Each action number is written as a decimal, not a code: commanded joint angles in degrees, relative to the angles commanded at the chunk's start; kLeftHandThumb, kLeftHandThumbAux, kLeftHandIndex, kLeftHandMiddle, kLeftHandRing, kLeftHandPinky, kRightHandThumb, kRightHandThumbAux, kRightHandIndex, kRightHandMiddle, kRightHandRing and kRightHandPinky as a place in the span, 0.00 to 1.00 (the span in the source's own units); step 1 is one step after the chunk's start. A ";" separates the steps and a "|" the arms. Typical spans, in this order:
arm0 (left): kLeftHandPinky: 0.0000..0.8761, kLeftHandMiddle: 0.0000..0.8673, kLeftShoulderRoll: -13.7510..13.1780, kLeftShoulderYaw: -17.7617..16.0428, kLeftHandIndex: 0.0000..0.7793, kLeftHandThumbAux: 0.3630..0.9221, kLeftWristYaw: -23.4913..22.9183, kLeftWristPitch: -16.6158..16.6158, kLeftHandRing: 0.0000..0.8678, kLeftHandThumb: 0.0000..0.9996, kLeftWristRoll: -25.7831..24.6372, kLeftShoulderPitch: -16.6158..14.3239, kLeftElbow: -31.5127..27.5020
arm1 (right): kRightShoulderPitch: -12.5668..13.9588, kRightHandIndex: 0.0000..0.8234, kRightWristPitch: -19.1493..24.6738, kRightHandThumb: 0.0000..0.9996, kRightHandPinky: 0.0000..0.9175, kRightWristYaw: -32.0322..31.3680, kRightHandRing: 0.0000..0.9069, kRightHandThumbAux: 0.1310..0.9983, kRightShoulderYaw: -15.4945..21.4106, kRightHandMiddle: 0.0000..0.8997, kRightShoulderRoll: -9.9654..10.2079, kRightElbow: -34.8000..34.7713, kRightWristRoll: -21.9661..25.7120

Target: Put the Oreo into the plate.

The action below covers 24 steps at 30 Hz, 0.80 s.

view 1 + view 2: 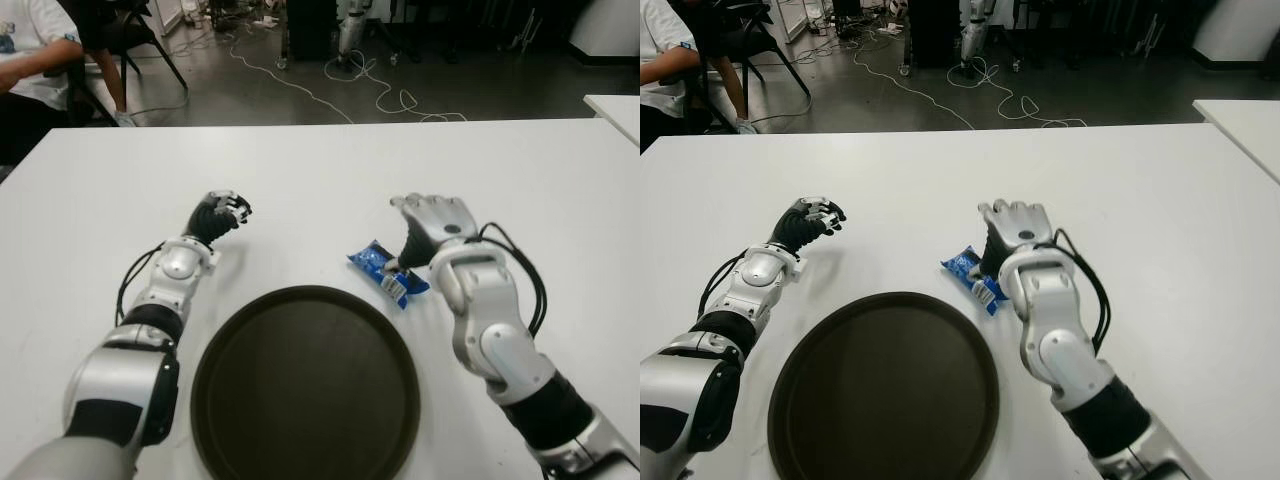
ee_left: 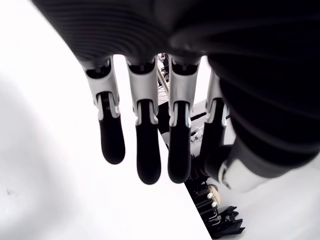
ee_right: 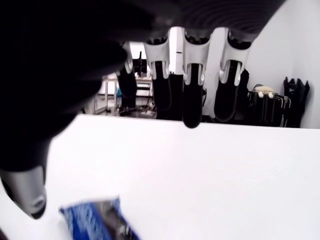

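Observation:
A blue Oreo packet (image 1: 385, 268) lies flat on the white table (image 1: 320, 165), just beyond the right rim of the dark round plate (image 1: 300, 390). My right hand (image 1: 428, 228) hovers over the packet's right end, fingers spread and holding nothing. In the right wrist view the packet (image 3: 97, 220) lies on the table below the thumb (image 3: 30, 195) and the straight fingers (image 3: 192, 100), apart from them. My left hand (image 1: 222, 212) shows idle to the upper left of the plate, its fingers (image 2: 145, 150) relaxed and holding nothing. Nothing lies on the plate.
A person (image 1: 30, 50) sits on a chair beyond the table's far left corner. Cables (image 1: 350, 85) trail over the floor behind the table. The corner of a second white table (image 1: 615, 105) shows at the right edge.

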State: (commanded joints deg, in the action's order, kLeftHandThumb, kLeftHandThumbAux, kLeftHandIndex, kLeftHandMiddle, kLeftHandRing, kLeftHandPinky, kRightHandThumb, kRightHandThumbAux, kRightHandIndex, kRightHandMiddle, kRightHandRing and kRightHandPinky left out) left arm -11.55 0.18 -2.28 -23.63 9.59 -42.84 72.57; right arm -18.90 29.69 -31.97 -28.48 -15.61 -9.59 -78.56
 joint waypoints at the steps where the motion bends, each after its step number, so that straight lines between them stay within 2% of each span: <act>1: 0.45 0.51 -0.03 0.12 0.61 0.52 0.11 0.01 0.51 0.94 0.15 -0.03 0.02 | 0.36 0.10 -0.04 0.00 0.11 0.49 0.12 0.57 0.00 0.11 0.10 0.07 -0.23; 10: 0.46 0.51 -0.10 0.62 0.61 0.52 0.65 -0.23 0.52 0.94 0.76 -0.03 0.07 | 1.57 0.03 -0.28 0.00 0.03 2.99 0.01 0.62 0.29 0.02 0.70 0.70 -0.60; 16: 0.47 0.51 -0.05 0.63 0.61 0.52 0.57 -0.12 0.52 0.94 0.68 -0.04 0.17 | 2.79 0.00 -0.61 0.00 0.00 6.77 0.00 0.67 0.52 0.00 0.87 1.69 -0.40; 24: 0.47 0.51 0.02 0.56 0.61 0.52 0.59 0.20 0.52 0.94 0.56 -0.16 0.24 | 3.49 0.00 -0.68 0.00 0.00 9.37 0.00 0.68 0.69 0.00 0.92 2.83 -0.40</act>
State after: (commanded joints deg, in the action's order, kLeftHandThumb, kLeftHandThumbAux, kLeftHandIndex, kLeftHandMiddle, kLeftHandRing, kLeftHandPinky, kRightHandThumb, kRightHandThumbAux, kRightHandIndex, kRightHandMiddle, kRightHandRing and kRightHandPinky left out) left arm -11.53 0.73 -1.69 -23.43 10.15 -43.00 72.80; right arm -15.41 29.00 -22.60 -27.79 -14.69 -6.75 -78.96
